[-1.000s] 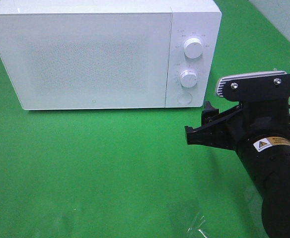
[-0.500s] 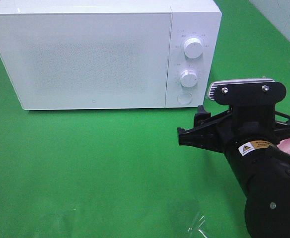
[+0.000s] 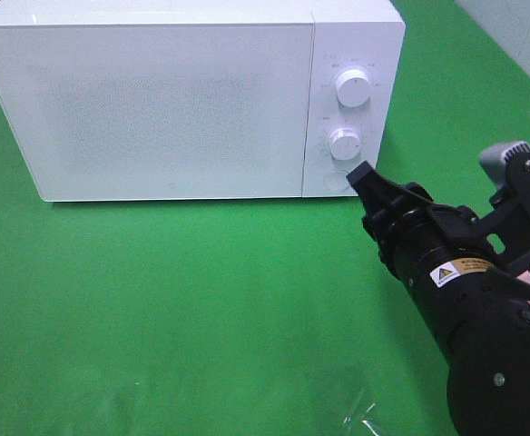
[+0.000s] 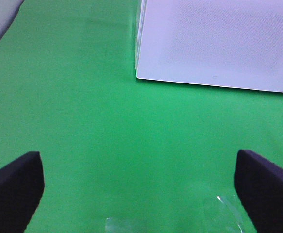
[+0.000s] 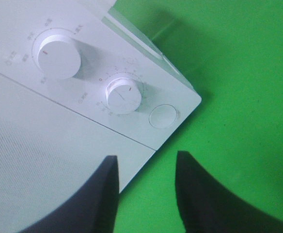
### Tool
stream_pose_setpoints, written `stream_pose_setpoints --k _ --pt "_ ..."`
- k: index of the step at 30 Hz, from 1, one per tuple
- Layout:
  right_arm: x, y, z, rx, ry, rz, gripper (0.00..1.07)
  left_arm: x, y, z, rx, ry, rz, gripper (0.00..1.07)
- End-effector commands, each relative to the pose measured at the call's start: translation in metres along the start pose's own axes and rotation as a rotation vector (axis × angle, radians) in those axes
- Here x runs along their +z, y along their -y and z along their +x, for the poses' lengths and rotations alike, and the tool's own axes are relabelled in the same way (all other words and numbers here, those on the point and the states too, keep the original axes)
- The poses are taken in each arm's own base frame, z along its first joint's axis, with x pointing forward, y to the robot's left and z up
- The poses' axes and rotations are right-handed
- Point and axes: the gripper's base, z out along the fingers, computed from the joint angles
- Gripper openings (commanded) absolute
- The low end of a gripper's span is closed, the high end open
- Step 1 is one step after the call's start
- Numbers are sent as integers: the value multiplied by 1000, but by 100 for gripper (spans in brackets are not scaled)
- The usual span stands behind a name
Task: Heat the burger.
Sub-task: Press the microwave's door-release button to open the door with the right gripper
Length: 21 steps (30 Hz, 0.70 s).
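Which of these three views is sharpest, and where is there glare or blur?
Exterior high: the microwave door is washed out near white. Left wrist: soft throughout, with a violet cast on the microwave, and the left pincer shows only as dark blurs at the edges. Right wrist: sharpest; a dial casts a crisp shadow, but the right pincer is out of focus.

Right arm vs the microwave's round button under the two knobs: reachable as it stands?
Likely yes. The right tool sits just off the microwave's lower front corner, aimed at the panel, with the round button close ahead and nothing between them.
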Motion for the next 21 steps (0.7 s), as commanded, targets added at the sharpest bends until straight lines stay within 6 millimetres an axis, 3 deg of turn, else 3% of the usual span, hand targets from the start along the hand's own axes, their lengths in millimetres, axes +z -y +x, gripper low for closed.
stream_pose_setpoints --k 1,7,10,13,21 --pt "1 -1 2 186 -20 1 31 -2 0 1 5 14 1 100" --pt "1 3 8 426 -77 57 18 -2 0 1 5 14 1 100" --pt "1 4 10 469 -93 76 13 -2 0 1 5 14 1 100" --pt "1 3 11 508 -103 75 0 -2 0 1 5 14 1 100" --pt "1 2 11 529 -112 67 0 -2 0 1 5 14 1 100"
